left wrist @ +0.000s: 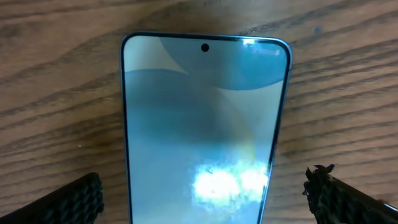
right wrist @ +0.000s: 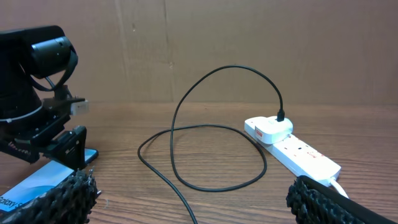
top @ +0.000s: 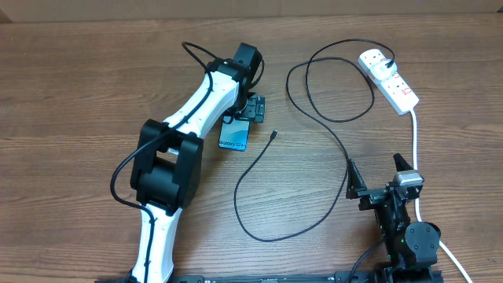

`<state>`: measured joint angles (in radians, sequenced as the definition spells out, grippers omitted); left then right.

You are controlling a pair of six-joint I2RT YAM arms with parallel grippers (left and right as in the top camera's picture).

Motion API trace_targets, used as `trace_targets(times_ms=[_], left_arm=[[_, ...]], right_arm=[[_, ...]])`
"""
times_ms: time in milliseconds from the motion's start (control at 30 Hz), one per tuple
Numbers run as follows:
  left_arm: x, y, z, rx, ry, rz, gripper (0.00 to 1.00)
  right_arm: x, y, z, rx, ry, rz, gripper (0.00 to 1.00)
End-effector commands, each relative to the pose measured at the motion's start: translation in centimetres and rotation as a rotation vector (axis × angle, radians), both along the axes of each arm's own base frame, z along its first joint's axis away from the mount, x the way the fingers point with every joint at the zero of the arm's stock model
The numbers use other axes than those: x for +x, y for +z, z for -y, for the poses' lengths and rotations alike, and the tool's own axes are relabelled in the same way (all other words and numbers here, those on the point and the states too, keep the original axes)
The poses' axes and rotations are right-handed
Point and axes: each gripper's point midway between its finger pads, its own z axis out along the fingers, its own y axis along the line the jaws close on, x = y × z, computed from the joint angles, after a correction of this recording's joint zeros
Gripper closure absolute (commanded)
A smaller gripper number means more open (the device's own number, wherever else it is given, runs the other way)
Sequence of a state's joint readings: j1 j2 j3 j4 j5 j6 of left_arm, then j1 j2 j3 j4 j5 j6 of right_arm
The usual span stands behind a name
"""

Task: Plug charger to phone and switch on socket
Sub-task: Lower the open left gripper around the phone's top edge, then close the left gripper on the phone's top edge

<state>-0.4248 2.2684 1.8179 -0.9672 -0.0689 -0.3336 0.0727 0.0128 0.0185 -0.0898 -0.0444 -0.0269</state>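
Observation:
The phone [top: 233, 137] lies flat on the wooden table with its light blue screen lit. In the left wrist view the phone [left wrist: 205, 112] fills the middle. My left gripper [top: 251, 108] hangs over the phone's far end, open, with one finger on each side of the phone [left wrist: 205, 186]. The charger cable [top: 314, 220] curls across the table, and its small connector tip [top: 273, 135] lies free just right of the phone. Its white plug [top: 375, 60] sits in the socket strip [top: 395, 85]. My right gripper [top: 377, 174] is open and empty near the front right, raised above the table.
The socket strip's thick white cord [top: 415, 141] runs down the right side past my right arm. In the right wrist view the strip [right wrist: 301, 154], the plug [right wrist: 268, 129] and the cable loops [right wrist: 217, 134] lie ahead. A brown wall stands behind the table.

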Motion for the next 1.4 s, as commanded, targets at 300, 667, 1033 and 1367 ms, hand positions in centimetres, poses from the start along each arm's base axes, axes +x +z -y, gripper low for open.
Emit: trace_targets(times_ms=[300, 667, 1033, 1367], left_arm=[[0.9, -0.8, -0.8, 0.022, -0.046, 0.017, 0.00], [0.8, -0.8, -0.7, -0.013, -0.039, 0.000, 0.00], [0.4, -0.8, -0.4, -0.006, -0.068, -0.008, 0.00], [-0.1, -1.6, -0.7, 0.009, -0.084, -0.038, 0.00]], right_arm=[[0.0, -0.1, 0.0, -0.007, -0.004, 0.006, 0.00], [0.0, -0.1, 0.0, -0.007, -0.004, 0.006, 0.00], [0.0, -0.1, 0.0, -0.007, -0.004, 0.007, 0.00], [0.0, -0.1, 0.0, -0.007, -0.004, 0.006, 0.00]])
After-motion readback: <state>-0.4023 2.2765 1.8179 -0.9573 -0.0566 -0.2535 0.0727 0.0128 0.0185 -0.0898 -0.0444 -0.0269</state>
